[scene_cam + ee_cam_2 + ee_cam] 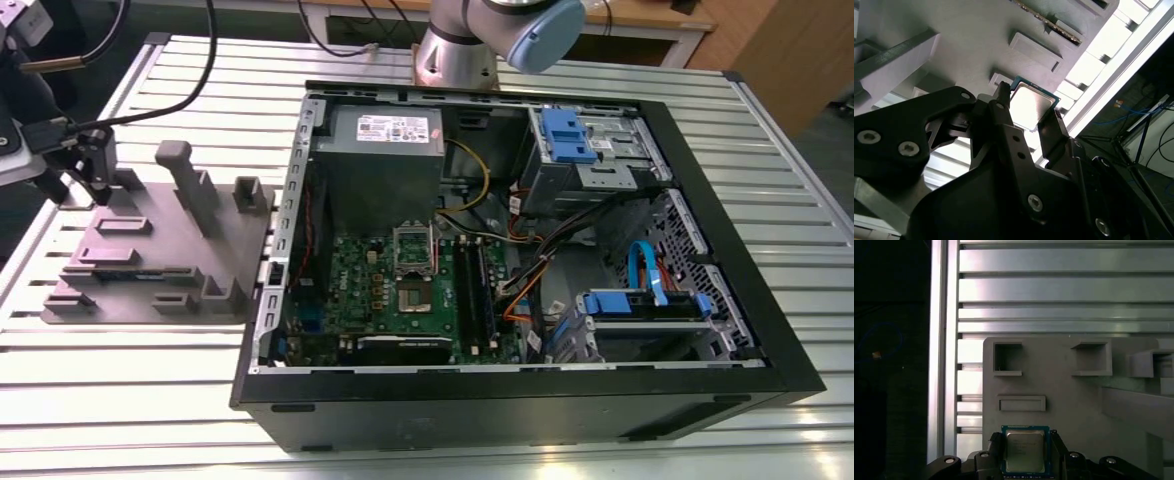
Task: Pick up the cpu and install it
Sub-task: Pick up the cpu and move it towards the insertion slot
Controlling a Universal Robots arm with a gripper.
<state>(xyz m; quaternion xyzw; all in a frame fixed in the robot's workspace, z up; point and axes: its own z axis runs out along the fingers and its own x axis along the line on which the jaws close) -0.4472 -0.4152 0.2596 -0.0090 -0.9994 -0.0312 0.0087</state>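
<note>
Several fixture plate blocks point(1021, 403) stand near the pincer point(1025, 437), apparently clamped on the cpu point(1025, 454).

Slatted aluminium table point(120, 390): grey fixture plate point(147, 235) lies at frame left, open black PC case point(507, 410) fills centre and right.

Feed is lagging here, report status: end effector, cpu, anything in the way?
End effector closed on two sides of the cpu. Chip low at the grey fixture plate, lift not discernible. Raised fixture block just beyond it, not touching.
</note>
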